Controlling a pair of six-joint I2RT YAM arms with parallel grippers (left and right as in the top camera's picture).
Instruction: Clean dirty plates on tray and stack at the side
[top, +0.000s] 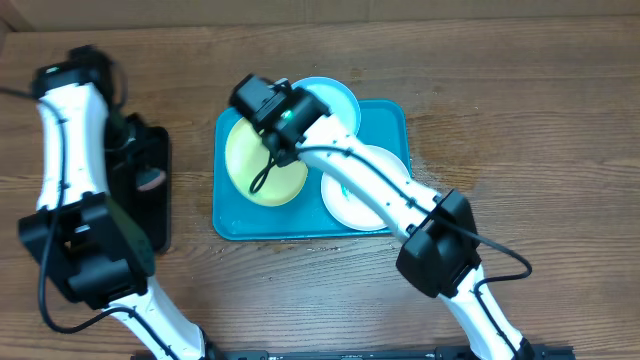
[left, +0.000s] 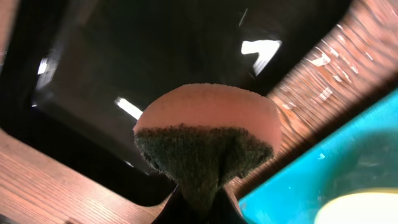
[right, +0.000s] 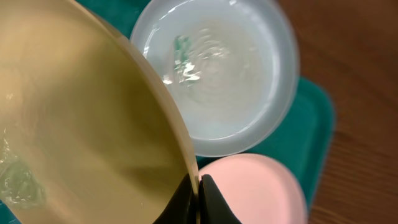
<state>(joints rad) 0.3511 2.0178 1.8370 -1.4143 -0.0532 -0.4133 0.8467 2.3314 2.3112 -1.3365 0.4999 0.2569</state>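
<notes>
The teal tray (top: 385, 125) holds three plates. My right gripper (top: 288, 140) is shut on the right rim of the yellow-green plate (top: 255, 165), which looks tilted in the right wrist view (right: 81, 124); the jaws (right: 198, 193) pinch its edge. The pale cyan plate (top: 335, 98) lies at the tray's far edge and has a green smear (right: 180, 46). The white plate (top: 350, 205) lies at the tray's right, partly under my right arm. My left gripper (left: 199, 208) is shut on a pink sponge with a dark green pad (left: 208, 130).
A black rectangular tray (top: 155, 215) lies left of the teal tray, under my left gripper (top: 140, 170). Bare wooden table surrounds both trays. A cable loops over the yellow-green plate.
</notes>
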